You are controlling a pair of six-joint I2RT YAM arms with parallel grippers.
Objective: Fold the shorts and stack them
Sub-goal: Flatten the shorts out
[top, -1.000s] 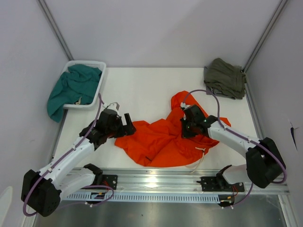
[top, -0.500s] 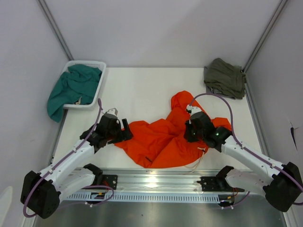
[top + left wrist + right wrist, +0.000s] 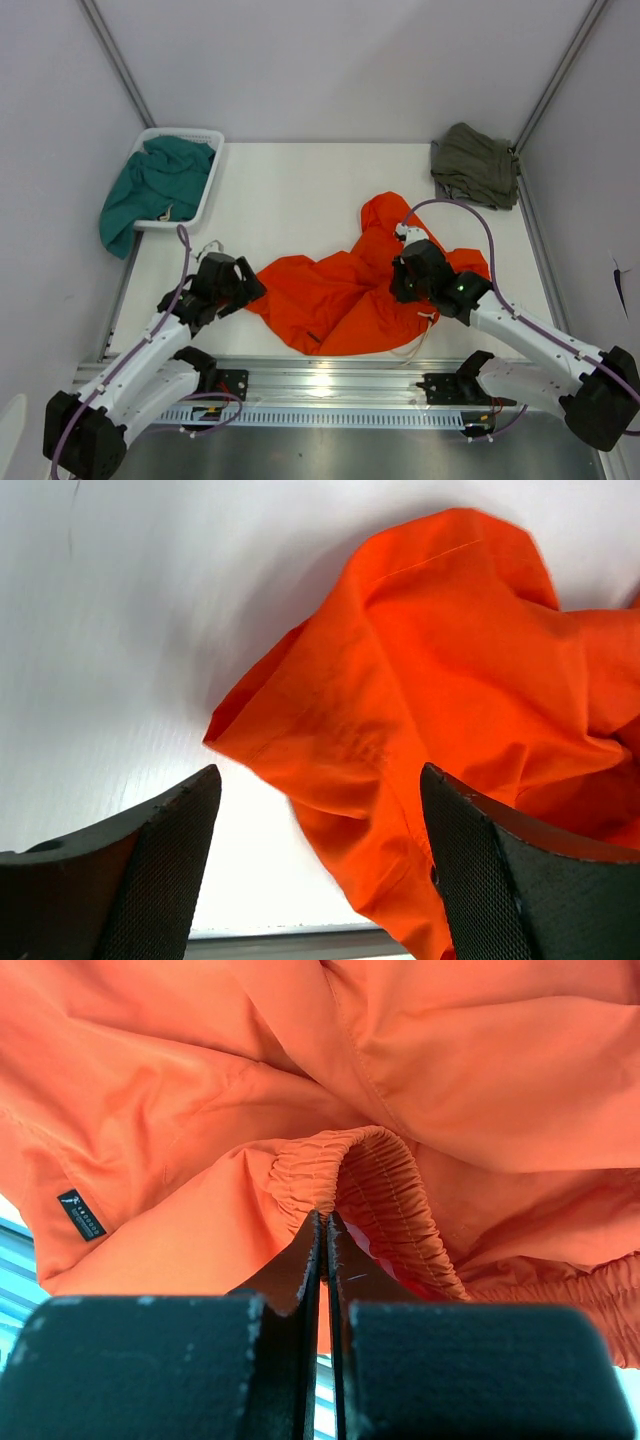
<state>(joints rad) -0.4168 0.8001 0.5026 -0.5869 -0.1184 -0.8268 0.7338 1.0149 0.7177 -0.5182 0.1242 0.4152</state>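
**Figure: right gripper pinching the waistband, left gripper released at a leg hem.** The bright orange soft fabric shorts (image 3: 345, 295) lay crumpled on the white table (image 3: 290, 190), just beyond the aluminium rail (image 3: 330, 375) and about midway along it. The right gripper (image 3: 322, 1222) was clenched on a fold of the gathered elastic waistband (image 3: 375, 1165), with its jaws pressed together and only a thin ridge of cloth between them. The left gripper (image 3: 315, 780) was spread wide and held nothing. A hem corner of the shorts lay just ahead of it, between the jaws but apart from them. A small dark hem tag (image 3: 80, 1213) showed on one leg, and a white drawstring (image 3: 420, 335) trailed toward the rail.

The cloth appeared thin, light and limp. It would likely drape and crease rather than hold a shape, and a single layer might slip from a shallow pinch. The thicker waistband and the stitched hem corners looked like the firmest holds.

Well beyond the rail, a teal garment (image 3: 155, 185) spilled from a white plastic basket (image 3: 212, 175) off its left end, and an olive-green garment (image 3: 475, 165) sat off its right end.
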